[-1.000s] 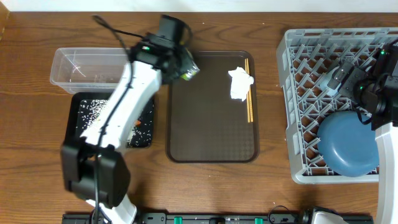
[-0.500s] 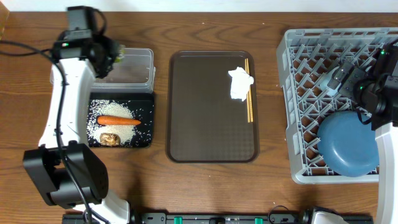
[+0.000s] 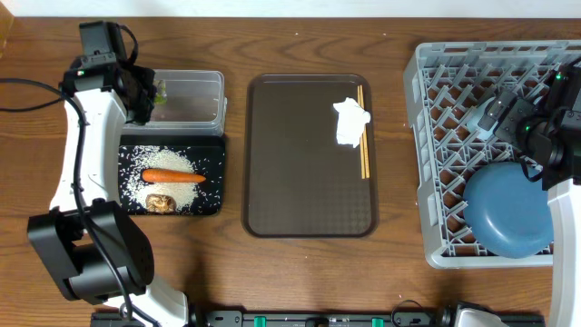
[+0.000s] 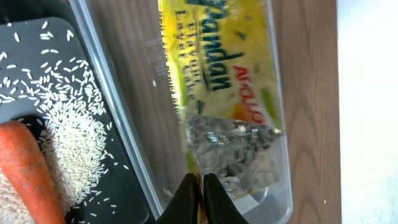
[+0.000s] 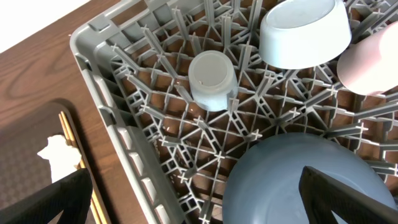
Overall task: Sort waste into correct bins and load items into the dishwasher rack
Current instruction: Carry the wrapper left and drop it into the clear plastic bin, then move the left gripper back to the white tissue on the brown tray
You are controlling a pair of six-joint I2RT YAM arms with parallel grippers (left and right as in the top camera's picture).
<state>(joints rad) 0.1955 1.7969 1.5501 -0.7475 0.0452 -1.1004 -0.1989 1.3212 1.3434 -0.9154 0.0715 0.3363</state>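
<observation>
My left gripper is shut on the edge of the green-yellow wrapper, which hangs inside the clear tub. In the overhead view the left gripper is over the tub's left end. The black tray holds rice, an orange carrot and a brown lump. My right gripper stands open above the grey rack, over the blue plate. A pale cup, a white bowl and a pinkish cup sit in the rack.
The brown serving tray lies in the middle, with crumpled white tissue and wooden chopsticks at its right side. The table's back edge runs close behind the tub.
My left arm has swung left from the serving tray's corner to the clear tub, carrying the wrapper. The right arm has not moved.
</observation>
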